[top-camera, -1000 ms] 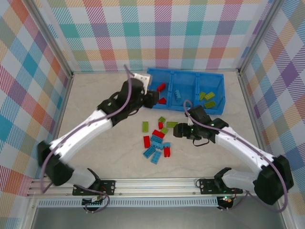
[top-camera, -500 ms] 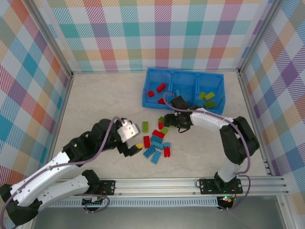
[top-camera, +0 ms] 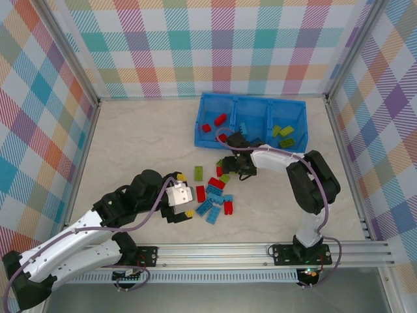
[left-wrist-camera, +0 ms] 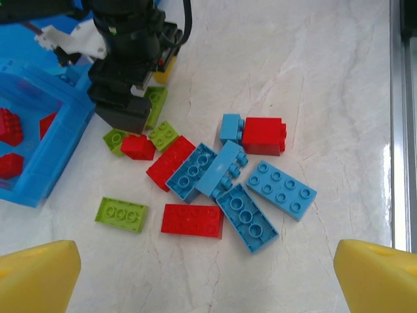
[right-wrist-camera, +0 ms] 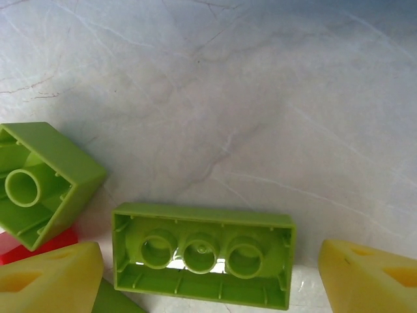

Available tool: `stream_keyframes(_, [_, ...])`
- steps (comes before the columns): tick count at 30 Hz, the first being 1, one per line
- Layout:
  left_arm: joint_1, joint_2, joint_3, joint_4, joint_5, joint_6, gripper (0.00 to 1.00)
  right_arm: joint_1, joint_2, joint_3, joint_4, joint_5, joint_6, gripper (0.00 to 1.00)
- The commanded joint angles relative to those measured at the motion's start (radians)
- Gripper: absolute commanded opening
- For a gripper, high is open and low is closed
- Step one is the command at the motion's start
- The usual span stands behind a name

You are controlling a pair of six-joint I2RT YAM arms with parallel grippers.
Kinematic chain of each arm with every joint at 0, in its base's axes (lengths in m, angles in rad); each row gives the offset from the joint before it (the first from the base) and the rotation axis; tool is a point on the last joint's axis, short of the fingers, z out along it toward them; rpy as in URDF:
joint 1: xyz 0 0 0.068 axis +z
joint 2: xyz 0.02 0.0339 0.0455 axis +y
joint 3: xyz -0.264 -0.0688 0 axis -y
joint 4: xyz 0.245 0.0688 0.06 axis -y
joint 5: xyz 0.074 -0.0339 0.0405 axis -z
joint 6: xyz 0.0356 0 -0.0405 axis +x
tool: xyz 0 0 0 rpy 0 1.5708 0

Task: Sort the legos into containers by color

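Pale marbled tabletop [top-camera: 130,137] lies under plaid walls [top-camera: 215,45]. Over it the left gripper [left-wrist-camera: 208,283] hovers with its yellow fingers [left-wrist-camera: 36,277] spread wide and nothing between them. The legos [left-wrist-camera: 221,176], a loose heap of red, light blue and lime green bricks, lie just ahead of it. Beyond that heap the right gripper [top-camera: 229,163] sits low over the table, with the containers [top-camera: 254,100] close behind it. Its fingers [right-wrist-camera: 49,280] stand apart, one on each side of an upturned green brick [right-wrist-camera: 202,254] resting on the table, with a thin gap at either end. Another upturned brick [right-wrist-camera: 39,179] lies just left of it. Inside the containers, red bricks lie in the left compartment, a blue one in the middle, and green ones in the right.
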Motion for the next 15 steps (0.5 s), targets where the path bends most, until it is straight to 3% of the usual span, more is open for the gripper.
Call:
stream_keyframes(1, [0.0,-0.021,-0.014,0.04,0.031,0.021,1.0,0.016,0.035,0.042,-0.059,0.049,0.004,0.84])
stream_keyframes(9, [0.0,-0.04,-0.029,0.039,0.069,0.052,1.0,0.026,0.086,0.071,-0.108,0.094,0.016,0.58])
stream_keyframes(15, [-0.001,-0.089,-0.069,0.004,0.16,0.162,1.0,0.023,-0.047,-0.006,-0.037,0.075,0.038,0.53])
